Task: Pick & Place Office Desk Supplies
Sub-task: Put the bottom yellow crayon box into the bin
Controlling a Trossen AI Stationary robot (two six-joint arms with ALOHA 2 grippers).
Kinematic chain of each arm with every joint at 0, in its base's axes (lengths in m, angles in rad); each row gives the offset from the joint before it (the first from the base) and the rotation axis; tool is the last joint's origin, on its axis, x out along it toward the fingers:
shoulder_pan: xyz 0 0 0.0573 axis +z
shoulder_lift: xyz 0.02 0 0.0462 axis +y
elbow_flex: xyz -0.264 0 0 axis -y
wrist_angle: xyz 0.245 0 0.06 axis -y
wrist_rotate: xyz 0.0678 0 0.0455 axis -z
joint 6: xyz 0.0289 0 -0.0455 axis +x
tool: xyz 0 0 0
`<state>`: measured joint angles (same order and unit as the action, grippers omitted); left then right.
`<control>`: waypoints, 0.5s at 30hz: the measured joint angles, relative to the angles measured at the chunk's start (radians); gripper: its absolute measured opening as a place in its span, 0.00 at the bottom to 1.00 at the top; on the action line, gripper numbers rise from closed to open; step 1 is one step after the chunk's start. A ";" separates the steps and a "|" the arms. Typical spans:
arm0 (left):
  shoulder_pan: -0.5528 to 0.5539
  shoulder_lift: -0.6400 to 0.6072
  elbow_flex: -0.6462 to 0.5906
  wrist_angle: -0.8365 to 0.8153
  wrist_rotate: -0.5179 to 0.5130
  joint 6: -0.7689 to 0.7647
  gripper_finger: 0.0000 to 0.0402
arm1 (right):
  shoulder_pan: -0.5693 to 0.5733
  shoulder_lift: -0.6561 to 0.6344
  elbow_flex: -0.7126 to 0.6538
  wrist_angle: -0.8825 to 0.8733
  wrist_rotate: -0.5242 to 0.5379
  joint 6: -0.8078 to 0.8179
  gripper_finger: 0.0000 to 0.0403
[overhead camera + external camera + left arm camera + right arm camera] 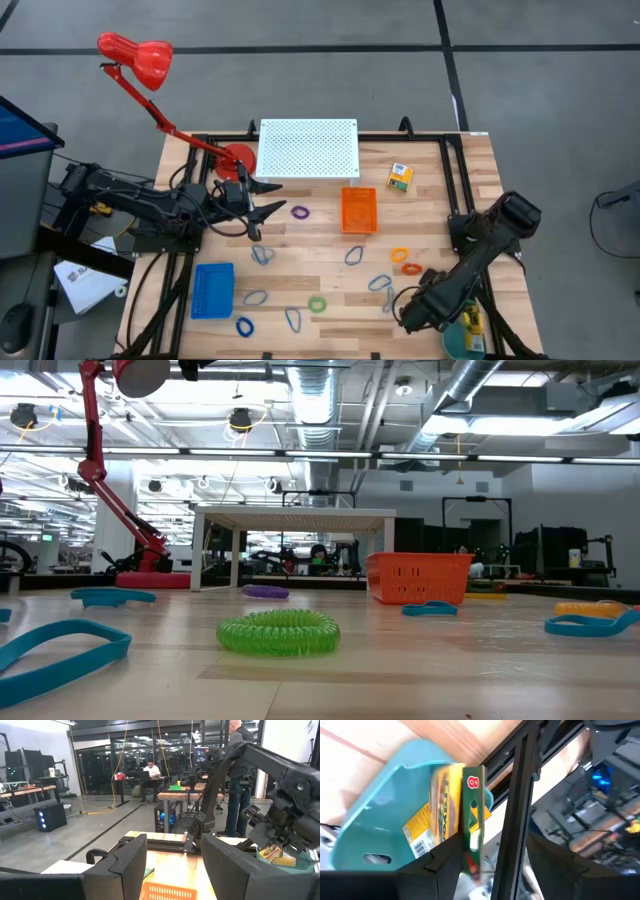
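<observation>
My right gripper is open over the teal tray at the table's near right corner. A yellow-green box stands in the tray below the fingers. Another yellow box lies flat on the table near the far right. Coloured rings lie flat on the table: purple, orange, green and blue. Several blue-grey clip loops lie among them. My left gripper is open and waits left of the orange tray. My right gripper is half open and still opening over the yellow-green box's upper end, coming from above. The picture is blurred there, so I cannot tell whether the nearer finger touches the box. The box's lower part is in the teal tray.
A white perforated platform stands at the far edge. The red lamp's base sits beside it, near my left arm. A blue tray sits near left. Black frame rails run along the table's sides. People are in the room beyond.
</observation>
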<state>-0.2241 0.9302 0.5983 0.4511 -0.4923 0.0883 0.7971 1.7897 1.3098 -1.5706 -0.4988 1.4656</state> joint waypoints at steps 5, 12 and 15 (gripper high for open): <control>0.000 0.000 0.000 -0.001 0.000 0.000 0.45 | 0.007 -0.062 0.000 0.000 0.000 0.094 0.55; 0.000 0.000 0.000 -0.001 0.000 0.000 0.45 | 0.034 -0.076 0.000 0.070 -0.005 0.160 0.57; 0.000 0.000 0.000 -0.002 0.000 0.000 0.45 | 0.037 -0.076 0.000 0.087 0.025 0.195 0.56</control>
<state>-0.2241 0.9302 0.5983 0.4496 -0.4923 0.0883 0.8341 1.7142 1.3102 -1.4831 -0.4738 1.6609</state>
